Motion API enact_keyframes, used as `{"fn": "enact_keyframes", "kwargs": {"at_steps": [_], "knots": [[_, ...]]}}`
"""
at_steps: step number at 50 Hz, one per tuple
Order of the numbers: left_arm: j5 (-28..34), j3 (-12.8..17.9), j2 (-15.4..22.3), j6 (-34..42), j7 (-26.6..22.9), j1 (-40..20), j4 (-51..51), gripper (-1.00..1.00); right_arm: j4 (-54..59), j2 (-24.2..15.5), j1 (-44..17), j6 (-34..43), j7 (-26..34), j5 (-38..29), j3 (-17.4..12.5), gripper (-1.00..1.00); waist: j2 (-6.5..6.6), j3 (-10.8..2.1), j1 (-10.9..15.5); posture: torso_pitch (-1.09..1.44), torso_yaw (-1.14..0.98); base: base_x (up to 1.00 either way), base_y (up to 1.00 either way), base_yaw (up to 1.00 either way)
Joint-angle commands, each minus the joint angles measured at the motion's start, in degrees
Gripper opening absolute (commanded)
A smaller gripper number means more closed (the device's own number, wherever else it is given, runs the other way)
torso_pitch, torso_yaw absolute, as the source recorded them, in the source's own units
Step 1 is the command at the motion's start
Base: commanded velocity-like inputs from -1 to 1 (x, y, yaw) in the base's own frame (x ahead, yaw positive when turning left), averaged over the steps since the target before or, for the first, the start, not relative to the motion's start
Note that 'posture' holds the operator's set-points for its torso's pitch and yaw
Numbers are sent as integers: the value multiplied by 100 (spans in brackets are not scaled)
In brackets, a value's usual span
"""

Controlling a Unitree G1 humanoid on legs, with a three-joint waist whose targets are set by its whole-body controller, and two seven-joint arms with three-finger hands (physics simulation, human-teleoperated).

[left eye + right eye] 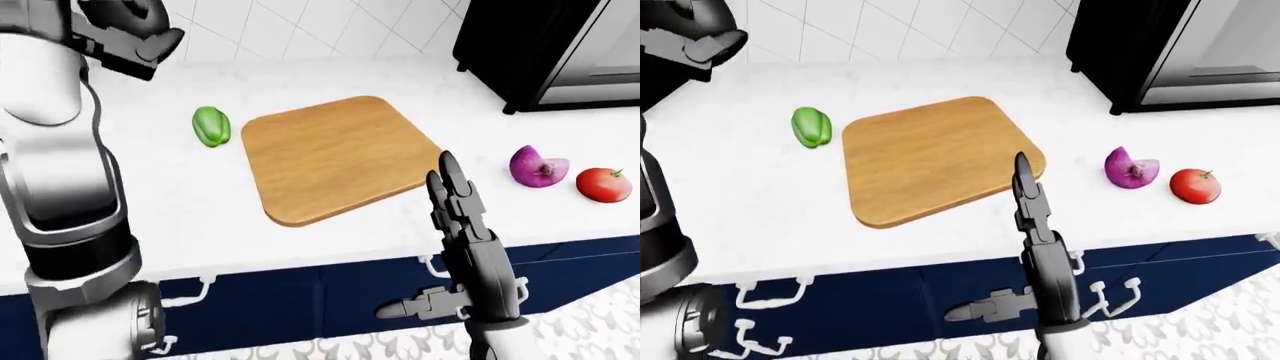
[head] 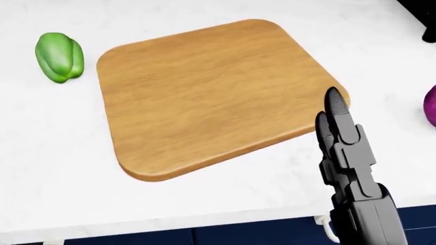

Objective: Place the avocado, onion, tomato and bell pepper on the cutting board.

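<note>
Wooden cutting board (image 2: 211,94) sits bare mid-frame; your right hand (image 2: 347,153) holds straight, empty fingers at its lower-right corner, bell pepper (image 2: 59,57) upper left.

In the head view the onion (image 2: 431,106) is cut off by the right edge, only a purple sliver showing. The right robot hand (image 2: 339,122) covers the cutting board (image 2: 204,92) at its right corner. The left robot hand (image 1: 135,30) is clipped by the left-eye view's top edge, its fingers unreadable.

Bell pepper (image 1: 811,126) lies left of the cutting board (image 1: 936,158) (onion (image 1: 1130,168), tomato (image 1: 1194,185) right).
</note>
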Motion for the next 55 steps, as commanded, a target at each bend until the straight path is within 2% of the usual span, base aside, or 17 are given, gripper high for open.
{"fn": "enact_keyframes", "kwargs": {"at_steps": [1,3,4,7,12,15,23,27,31,34,49,55], "knots": [[79,-46,91,-277,-26,-782,430,-100,-218,1,-56,-153,-24,19,-1,100,35,-131,0,0,0,0,0,0],[145,-164,12,-488,17,-1397,1120,-100,-193,3,-68,-152,-28,16,6,100,18,-120,2,0,0,0,0,0],[298,-307,-45,-804,193,-1688,1609,-100,-176,4,-77,-155,-30,15,10,100,10,-118,1,0,0,0,0,0],[706,-639,-387,-1484,474,-2739,3205,-100,-144,5,-105,-137,-34,22,4,100,-20,-110,3,0,0,0,0,0],[1057,-784,-774,-2255,828,-4290,5487,-100,-158,7,-99,-134,-39,29,2,100,-74,-131,17,0,0,0,0,0],[1190,-828,-942,-2557,1050,-4764,6236,-100,-140,7,-107,-145,-42,40,-14,100,-85,-117,-9,0,0,0,0,0],[1400,-940,-1413,-2863,1138,-5239,6817,-100,-147,6,-95,-152,-37,48,-32,100,-97,-92,-46,0,0,0,0,0],[1538,-1022,-1630,-3064,1237,-5120,7023,-100,-168,7,-75,-158,-33,56,-47,100,-107,-85,-52,0,0,0,0,0],[1642,-1071,-1781,-3152,1100,-4955,7114,-100,-154,11,-77,-158,-30,55,-45,100,-105,-104,-53,0,0,0,0,0],[1783,-1136,-1945,-3317,1251,-4746,7191,-100,-140,14,-76,-172,-34,54,-48,100,-108,-107,-54,0,0,0,0,0],[2391,-1332,-2561,-3249,857,-3440,5863,-100,-108,17,-76,-196,-45,63,-52,100,-117,-138,-59,0,0,0,0,0],[2654,-1432,-2845,-3309,985,-2903,5684,-100,-140,18,-53,-194,-44,63,-72,100,-124,-164,-49,0,0,0,0,0]]}}
